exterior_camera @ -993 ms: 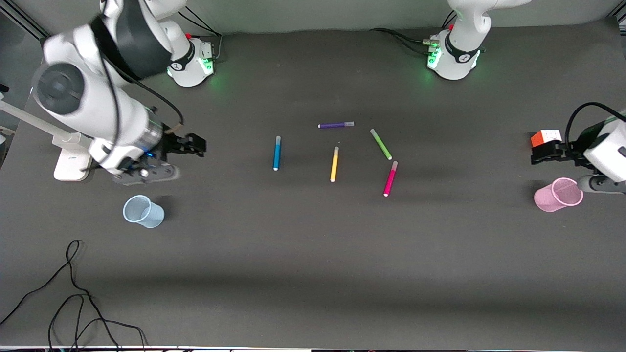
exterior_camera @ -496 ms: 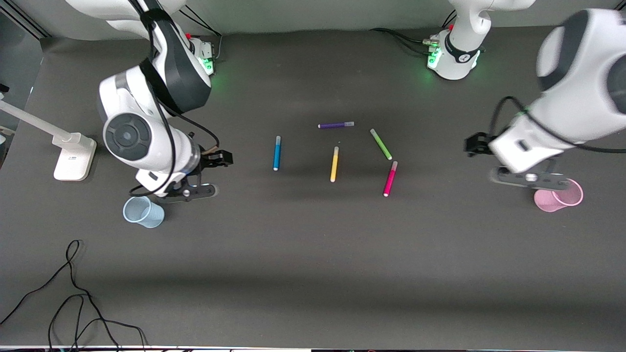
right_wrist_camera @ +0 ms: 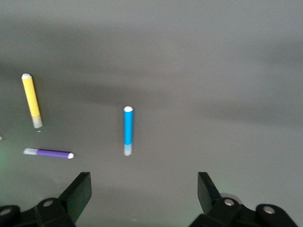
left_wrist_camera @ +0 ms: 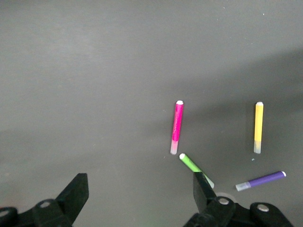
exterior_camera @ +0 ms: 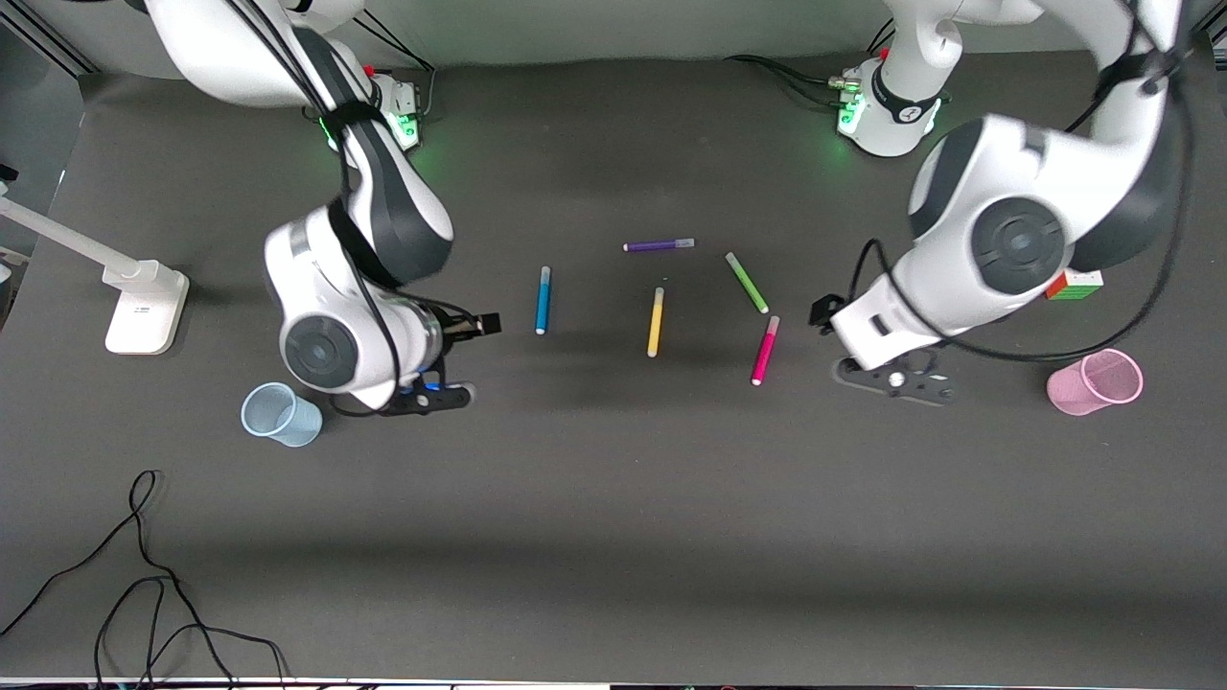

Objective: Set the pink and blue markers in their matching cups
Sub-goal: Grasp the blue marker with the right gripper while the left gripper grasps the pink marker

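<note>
So both grippers are up in the air with nothing in them. The left gripper [left_wrist_camera: 140, 191] has its fingers spread wide apart over bare counter [exterior_camera: 613, 498] just beside the pink marker [exterior_camera: 765, 351], toward the left arm's end. The right gripper [right_wrist_camera: 144, 191] is just as wide open, over the counter between the pale blue cup [exterior_camera: 279, 414] and the blue marker [exterior_camera: 543, 300].

All five pens lie flat mid-counter, none touching. The blue one sits toward the right arm's end, the yellow marker [exterior_camera: 656, 322] is in the middle, and the pink one is the nearest to the front camera. The green marker [exterior_camera: 747, 283] lies angled, its lower tip close to the pink marker's cap, and the purple marker [exterior_camera: 659, 245] lies crosswise, farthest from the camera.

Cups are well apart from the pens – the blue one at the right arm's end, the pink cup [exterior_camera: 1095, 381] at the left arm's end, both standing upright as seen in the front view. A puzzle cube [exterior_camera: 1076, 285] peeks out by the left arm's elbow, and a white lamp base [exterior_camera: 144, 307] sits at the right arm's edge.
</note>
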Controlling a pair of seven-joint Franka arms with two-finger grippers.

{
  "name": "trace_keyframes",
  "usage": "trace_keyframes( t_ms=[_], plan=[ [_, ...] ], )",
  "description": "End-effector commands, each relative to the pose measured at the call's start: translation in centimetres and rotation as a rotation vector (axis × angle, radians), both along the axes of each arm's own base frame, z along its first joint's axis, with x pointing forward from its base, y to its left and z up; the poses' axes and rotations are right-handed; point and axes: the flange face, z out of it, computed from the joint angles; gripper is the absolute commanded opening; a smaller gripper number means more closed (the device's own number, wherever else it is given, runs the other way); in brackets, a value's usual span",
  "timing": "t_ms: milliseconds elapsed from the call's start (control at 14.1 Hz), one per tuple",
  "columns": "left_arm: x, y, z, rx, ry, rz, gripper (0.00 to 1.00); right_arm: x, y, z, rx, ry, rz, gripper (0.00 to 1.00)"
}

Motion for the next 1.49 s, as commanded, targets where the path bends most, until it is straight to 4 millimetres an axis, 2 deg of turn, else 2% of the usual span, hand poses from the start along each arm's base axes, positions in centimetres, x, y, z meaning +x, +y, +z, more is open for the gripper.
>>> trace_keyframes(
  t_ms=[0,142,284,425,496,567,709,922,1134,1276,1418],
  plan=[
    [-2.3,-1.2,-4.0,-0.007,-0.011,-0.019,0.98,0.2,2.4,-3.1,0.011,0.072,-0.04,0.99],
    [-3.7,-2.8,-7.9,-0.005,-0.003,-0.048,0.98,-0.5,3.8,-5.7,-0.012,0.108,-0.037,0.99],
    [-4.2,-4.2,-11.2,0.003,0.022,-0.07,0.98,-1.2,6.0,-8.4,-0.048,0.136,-0.042,0.99],
    [-4.3,-4.7,-12.7,0.005,0.026,-0.077,0.96,-1.5,6.6,-11.0,-0.062,0.157,-0.044,0.99],
    [-4.5,-4.8,-13.4,0.008,0.032,-0.08,0.88,-1.8,7.0,-12.3,-0.061,0.176,-0.037,0.99],
    [-4.7,-5.0,-13.9,0.003,0.021,-0.083,0.87,-2.1,7.0,-13.6,-0.067,0.192,-0.028,0.99],
    [-5.3,-4.7,-15.7,-0.006,-0.004,-0.079,0.91,-2.4,6.8,-15.6,-0.077,0.213,-0.024,0.99],
    [-6.5,-4.6,-19.4,-0.025,-0.052,-0.082,0.92,-2.9,6.5,-17.8,-0.094,0.239,-0.025,0.99],
    [-7.1,-5.5,-21.4,-0.029,-0.059,-0.097,0.92,-4.1,7.7,-19.6,-0.106,0.267,-0.015,0.99],
    [-7.7,-5.2,-22.8,-0.035,-0.076,-0.098,0.91,-5.3,8.9,-20.8,-0.121,0.28,0.011,0.98],
    [-8.3,-4.9,-24.2,-0.04,-0.096,-0.1,0.89,-5.5,9.1,-20.9,-0.121,0.281,0.012,0.91]
  ],
)
